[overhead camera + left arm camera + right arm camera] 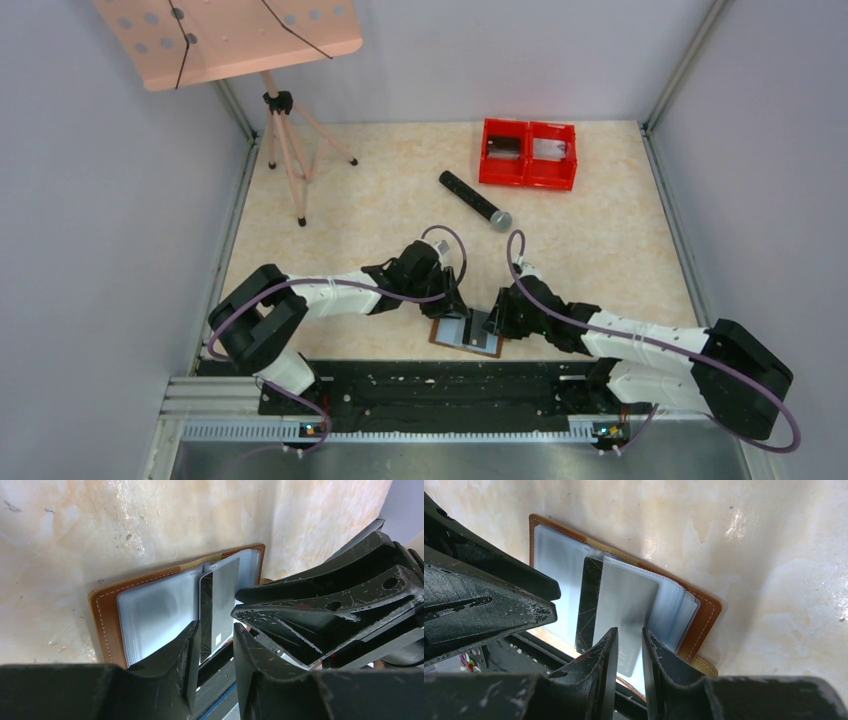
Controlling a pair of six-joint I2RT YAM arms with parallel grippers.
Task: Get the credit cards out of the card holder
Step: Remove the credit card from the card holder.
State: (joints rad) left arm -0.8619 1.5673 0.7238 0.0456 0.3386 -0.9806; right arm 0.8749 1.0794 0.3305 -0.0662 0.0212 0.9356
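The brown leather card holder (448,333) lies open on the table near the front edge, its grey-blue sleeves facing up. It also shows in the left wrist view (102,615) and the right wrist view (708,611). A dark card (588,595) sticks partly out of the right sleeve toward the left. My left gripper (458,308) hovers at the holder's left side, jaws slightly apart (216,640), empty. My right gripper (495,322) is at the holder's right side, jaws narrowly apart (630,640) just above the card's end.
A black microphone (475,200) lies mid-table. Red twin bins (527,153) stand at the back right. A music stand on a tripod (285,150) is at the back left. A black rail (440,385) runs along the front edge just in front of the holder.
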